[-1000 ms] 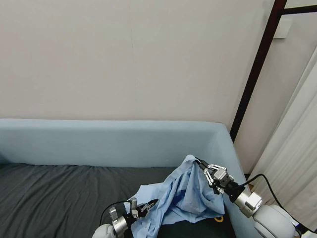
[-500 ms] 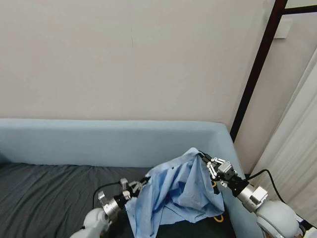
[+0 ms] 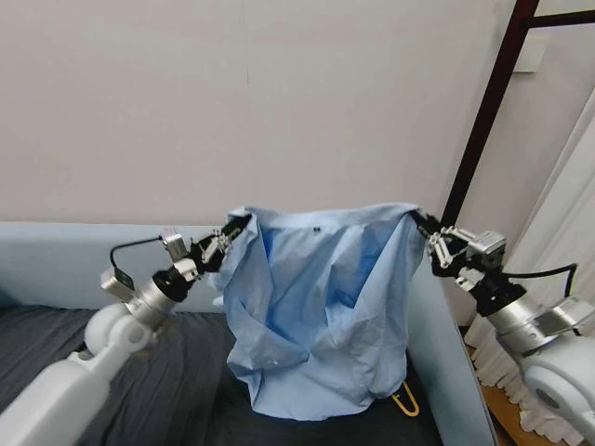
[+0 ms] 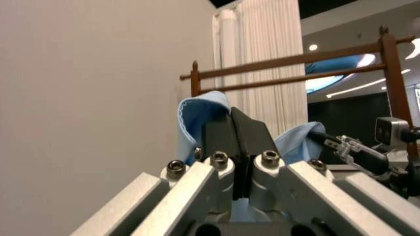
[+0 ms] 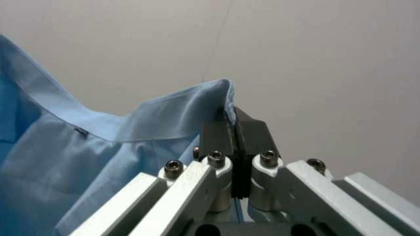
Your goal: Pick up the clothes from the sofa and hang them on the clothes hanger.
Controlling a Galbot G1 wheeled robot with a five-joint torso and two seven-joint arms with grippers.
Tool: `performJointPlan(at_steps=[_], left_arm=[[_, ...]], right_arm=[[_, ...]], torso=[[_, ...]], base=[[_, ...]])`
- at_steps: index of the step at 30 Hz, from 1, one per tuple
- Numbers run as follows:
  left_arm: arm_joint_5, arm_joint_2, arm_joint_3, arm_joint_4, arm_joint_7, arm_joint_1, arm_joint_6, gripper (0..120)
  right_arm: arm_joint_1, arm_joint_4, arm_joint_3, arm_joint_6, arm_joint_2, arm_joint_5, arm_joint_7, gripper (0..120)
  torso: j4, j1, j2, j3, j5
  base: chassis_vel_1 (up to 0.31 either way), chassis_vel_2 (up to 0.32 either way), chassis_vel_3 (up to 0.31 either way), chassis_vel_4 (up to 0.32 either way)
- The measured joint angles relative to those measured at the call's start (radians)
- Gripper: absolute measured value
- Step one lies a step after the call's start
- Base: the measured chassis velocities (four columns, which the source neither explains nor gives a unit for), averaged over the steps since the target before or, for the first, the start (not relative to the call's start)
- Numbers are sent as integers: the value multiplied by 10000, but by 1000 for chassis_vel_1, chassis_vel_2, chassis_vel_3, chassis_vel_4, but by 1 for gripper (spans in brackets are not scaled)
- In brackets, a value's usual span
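A light blue shirt (image 3: 321, 307) hangs spread in the air above the sofa, held by both shoulders. My left gripper (image 3: 232, 229) is shut on its left shoulder, and the left wrist view shows the blue cloth (image 4: 196, 115) pinched between the black pads (image 4: 253, 140). My right gripper (image 3: 426, 232) is shut on the right shoulder; the shirt collar edge (image 5: 157, 115) runs out from its pads (image 5: 249, 132). The shirt's lower hem droops onto the dark seat. A dark wooden clothes rack (image 3: 483, 121) stands to the right, and its bars (image 4: 288, 69) appear in the left wrist view.
The pale blue sofa back (image 3: 84, 260) runs along the wall, with a dark grey seat cushion (image 3: 56, 372) below. A yellow hanger hook (image 3: 405, 401) lies on the seat under the shirt. White curtains (image 3: 558, 269) hang at the far right.
Both grippers have risen and moved apart, lifting the shirt off the seat and stretching it wide in front of the wall.
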Motion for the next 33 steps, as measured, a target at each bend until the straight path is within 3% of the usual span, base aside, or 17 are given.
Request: performJointPlan(at_steps=[3,7,8,10,12,14,21,28,29,33], left_arm=[[-288,367,-715,-442,-122,208,145,0],[-156,868,-2042,-976,92,1489,161,0],[-116,901,-2208,-1075,127,1735,150,0],[-135,927,-2338,-1150,128,1871,149,0],[-268,1097,-2580,-1284,90,2041,151,0],[-352,1339,-2852,-1355,93,2209,151,0],[-932,1790,-4308,-2019,125,3261,203,0],[-2247,2511,-6358,-2905,-153,3484,332,0],[-2247,2511,-6358,-2905,-153,3484,332,0],[-2867,2934,-7207,-3017,-304,3085,429,0]], right_arm=[[67,259,393,-344,-176,-458,137,0],[-1299,263,441,-903,-751,-3386,-635,0],[-1749,365,408,-1129,-835,-3805,-762,0],[-1975,528,396,-1446,-864,-3979,-829,0],[-2054,932,490,-2435,-924,-3860,-878,0],[-2037,1249,790,-3384,-1155,-3409,-845,0],[-1997,1872,2043,-4388,-1713,-1609,-691,0],[-1692,2236,5448,-4169,-2448,2992,-222,0],[-1692,2236,5448,-4169,-2448,2992,-222,0],[-1579,2241,7426,-4233,-2832,4409,-143,0]], torso=[[8,0,0,0,0],[13,0,0,1,1],[3,0,-1,2,1],[2,0,-1,1,-1],[0,-1,0,0,2],[3,0,-1,1,0],[6,0,-2,1,1],[4,0,-1,1,0],[4,0,-1,1,0],[3,-1,-1,0,3]], base=[[0,0,0,0],[0,0,0,0],[0,0,0,0],[0,0,0,0],[0,0,0,0],[0,0,0,0],[0,0,0,0],[0,0,0,0],[0,0,0,0],[0,0,0,0]])
